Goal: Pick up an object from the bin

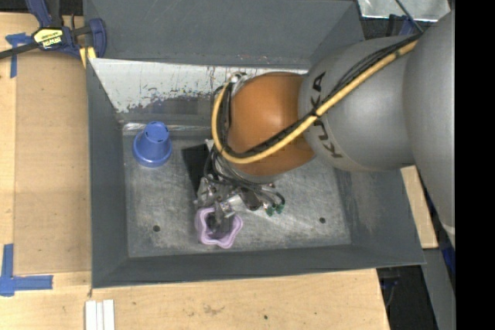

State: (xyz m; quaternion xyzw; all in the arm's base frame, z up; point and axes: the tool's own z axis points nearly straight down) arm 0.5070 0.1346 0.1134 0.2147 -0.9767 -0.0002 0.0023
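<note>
Hanging low over the front of the grey metal bin [104, 205], the gripper [221, 217] sits right on top of a small lilac thing [209, 234]. That thing is soft-looking, pale purple and matte, lobed round the edge like a flower or a chunky ring, and it stands out against the scuffed, speckled floor. It lies near the front wall, a little left of the middle. The gripper's dark tip overlaps its centre, so the two look to be touching.

And the fingers? Bare metal and black parts bunch together under the wrist, and whether they stand open or closed cannot be told from this angle.

Above, the glossy orange cover [263, 124], round as a ball, bulges over the wrist. A yellow cable [352, 89] loops across it and runs back along the smooth silver arm [387, 120].

Off to the left, well apart from the gripper, stands a blue plastic piece [152, 144], a wide round base with a narrower tube rising from it, funnel-like. Between that and the gripper lies a flat black wedge [193, 162], dull and sharp-cornered, its lower end running in under the gripper's body. The bin's back wall is scratched, dark flecks on bare metal.
</note>
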